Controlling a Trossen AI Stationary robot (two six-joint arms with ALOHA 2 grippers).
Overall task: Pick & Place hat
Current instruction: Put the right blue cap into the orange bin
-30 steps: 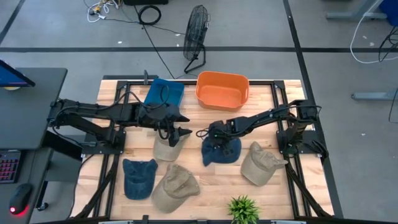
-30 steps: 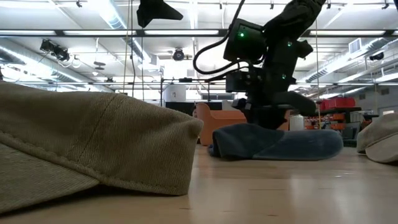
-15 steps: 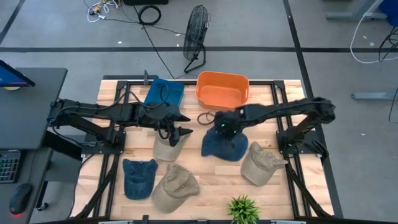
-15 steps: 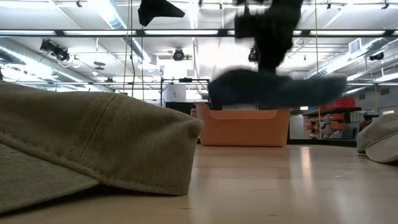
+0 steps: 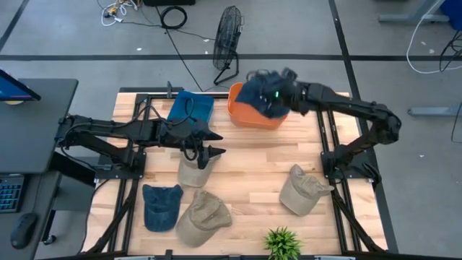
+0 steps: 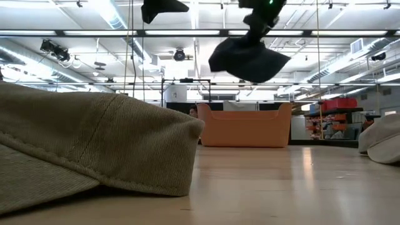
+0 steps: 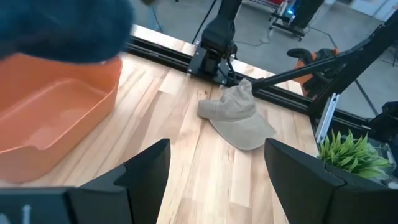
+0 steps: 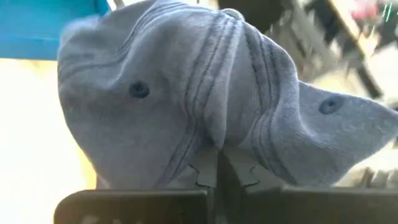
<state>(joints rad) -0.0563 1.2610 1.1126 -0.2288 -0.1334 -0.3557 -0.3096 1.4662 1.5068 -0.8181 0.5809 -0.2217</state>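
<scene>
Above the wooden table (image 5: 238, 170), a blue hat (image 5: 261, 92) is pinched shut-jawed by the right gripper (image 5: 280, 92) over the orange bin (image 5: 249, 114); the left gripper (image 5: 211, 153) is held open above a tan hat (image 5: 193, 172).

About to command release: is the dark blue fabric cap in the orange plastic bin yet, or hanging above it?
Hanging above it. The dark blue fabric cap, pinched by the right gripper, dangles clear of the orange plastic bin.
</scene>
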